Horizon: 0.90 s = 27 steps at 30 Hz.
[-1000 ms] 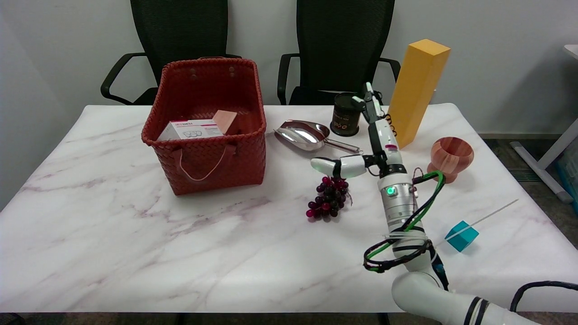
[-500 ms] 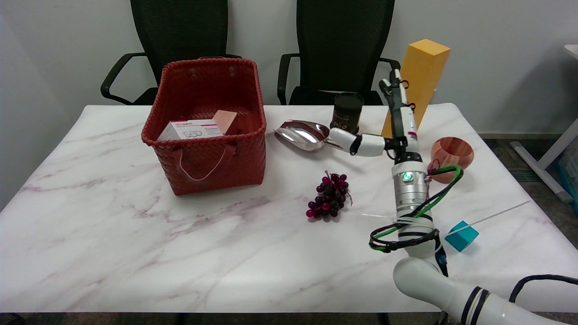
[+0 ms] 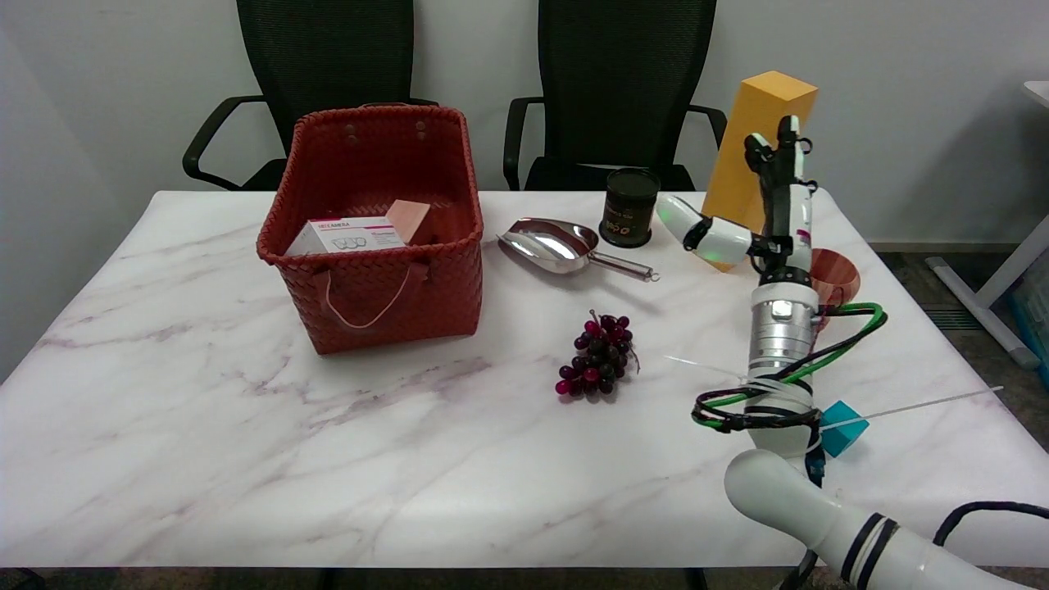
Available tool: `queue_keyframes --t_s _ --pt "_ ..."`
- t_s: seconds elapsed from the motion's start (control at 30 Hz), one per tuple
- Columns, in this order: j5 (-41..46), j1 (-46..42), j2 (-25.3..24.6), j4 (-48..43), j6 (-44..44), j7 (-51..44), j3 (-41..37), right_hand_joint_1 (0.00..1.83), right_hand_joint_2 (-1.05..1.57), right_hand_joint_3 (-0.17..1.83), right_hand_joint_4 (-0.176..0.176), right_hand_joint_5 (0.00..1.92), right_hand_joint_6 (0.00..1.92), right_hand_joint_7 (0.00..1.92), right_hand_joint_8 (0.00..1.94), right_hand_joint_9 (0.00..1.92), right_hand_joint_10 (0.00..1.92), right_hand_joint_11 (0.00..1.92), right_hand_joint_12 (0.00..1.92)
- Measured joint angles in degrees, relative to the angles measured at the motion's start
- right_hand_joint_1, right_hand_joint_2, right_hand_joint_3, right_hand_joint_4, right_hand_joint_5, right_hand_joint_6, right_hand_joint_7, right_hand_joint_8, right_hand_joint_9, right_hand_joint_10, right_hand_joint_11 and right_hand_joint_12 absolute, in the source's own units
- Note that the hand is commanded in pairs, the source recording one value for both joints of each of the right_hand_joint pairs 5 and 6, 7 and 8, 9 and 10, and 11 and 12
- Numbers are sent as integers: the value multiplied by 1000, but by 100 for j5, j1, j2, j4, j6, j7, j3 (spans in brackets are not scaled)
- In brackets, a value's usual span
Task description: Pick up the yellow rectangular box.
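White marbled surface (image 3: 246,459), two black office chairs (image 3: 623,82) behind it against a pale wall. At the far right stands the yellow rectangular box (image 3: 758,135), resting on one short end. Its long axis runs nearly vertical, leaning slightly so that the top end sits further right than the base. The top end points up toward the wall; one broad face is turned toward the near side.

The right hand (image 3: 770,213) is raised in front of the box, palm edge-on to the camera. Its fingers (image 3: 787,152) extend upward alongside the box's near face, and the thumb is spread out to the left toward the dark can (image 3: 628,207). The hand holds nothing; the fingers are apart. Whether any fingertip touches the box cannot be told from this view.

Step in hand: approach and pre-grasp alignment. The box is not yet gripped or lifted.

Next move, as judged: bring the hand onto the box so that thumb and fingers take opposite faces near mid-height, then close and lift straight up. A sideways push on so tall and narrow a box would likely topple it.

Nearby items: wooden cup (image 3: 836,279) just right of the wrist, metal scoop (image 3: 557,244), grapes (image 3: 597,365), red woven basket (image 3: 373,270), teal cube (image 3: 842,426).
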<state>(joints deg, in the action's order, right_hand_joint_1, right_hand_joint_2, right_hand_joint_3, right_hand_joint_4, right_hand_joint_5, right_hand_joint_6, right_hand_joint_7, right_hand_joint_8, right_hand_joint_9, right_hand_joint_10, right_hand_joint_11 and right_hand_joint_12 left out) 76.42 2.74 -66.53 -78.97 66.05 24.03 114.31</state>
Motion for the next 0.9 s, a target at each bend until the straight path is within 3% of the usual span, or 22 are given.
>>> queue_keyframes --t_s 0.5,0.63,0.7,0.9 --pt "409 191 21 364 99 13 -379 1101 123 637 0 0 0 272 272 219 219 115 115" --pt "557 345 43 586 97 22 -418 1102 123 633 0 0 0 180 180 124 124 61 61" --pt "636 432 54 707 69 27 -437 1102 115 637 0 0 0 18 18 22 22 0 0" --pt "858 659 84 1026 -97 44 -484 1114 57 611 0 0 0 0 0 0 0 0 0"
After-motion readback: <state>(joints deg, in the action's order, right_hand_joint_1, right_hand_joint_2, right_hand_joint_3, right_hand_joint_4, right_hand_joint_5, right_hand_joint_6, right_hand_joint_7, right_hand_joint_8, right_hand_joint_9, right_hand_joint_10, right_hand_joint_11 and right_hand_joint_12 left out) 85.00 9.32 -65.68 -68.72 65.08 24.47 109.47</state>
